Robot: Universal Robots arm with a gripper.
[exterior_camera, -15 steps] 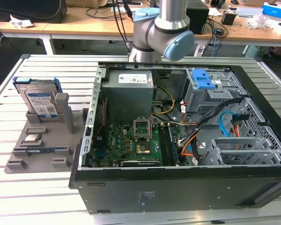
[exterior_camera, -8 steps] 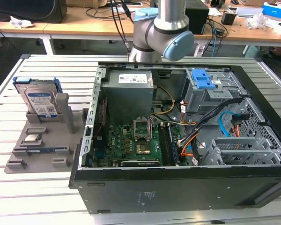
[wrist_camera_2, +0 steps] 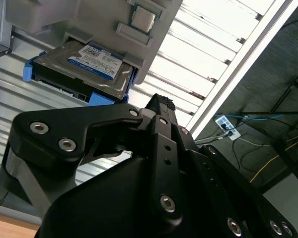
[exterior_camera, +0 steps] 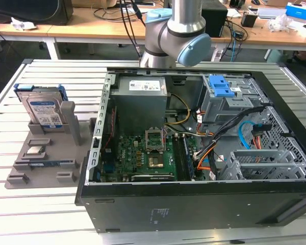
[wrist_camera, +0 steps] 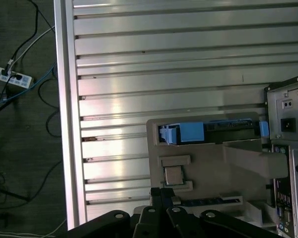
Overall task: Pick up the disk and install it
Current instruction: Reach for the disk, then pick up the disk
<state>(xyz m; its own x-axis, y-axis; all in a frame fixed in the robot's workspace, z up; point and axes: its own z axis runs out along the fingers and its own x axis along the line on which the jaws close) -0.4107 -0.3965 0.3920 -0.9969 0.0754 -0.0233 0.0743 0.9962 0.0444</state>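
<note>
In the exterior view, the disk (exterior_camera: 42, 108) is standing upright in a grey holder (exterior_camera: 71, 122) at the left of the frame, on the slatted table (exterior_camera: 41, 214), just beside the open computer case (exterior_camera: 194, 204) that is taking up the centre and right. The arm (exterior_camera: 176, 35) is rising at top centre, behind the case. In the second wrist view, the gripper (wrist_camera_2: 161, 101) is hanging above the table (wrist_camera_2: 208, 44) with its fingers pressed together and holding nothing; the disk (wrist_camera_2: 97, 67), label showing, is sitting in the holder (wrist_camera_2: 89, 15) beyond the fingertips, apart from them, with a small chip (wrist_camera_2: 141, 17) resting in a nearby slot. In the first wrist view, the gripper (wrist_camera: 161, 192), again closed on nothing, is hovering near the chip (wrist_camera: 174, 175); the disk (wrist_camera: 188, 132) is showing its blue bracket edge-on in the holder (wrist_camera: 228, 158), with the case (wrist_camera: 288, 114) alongside.
</note>
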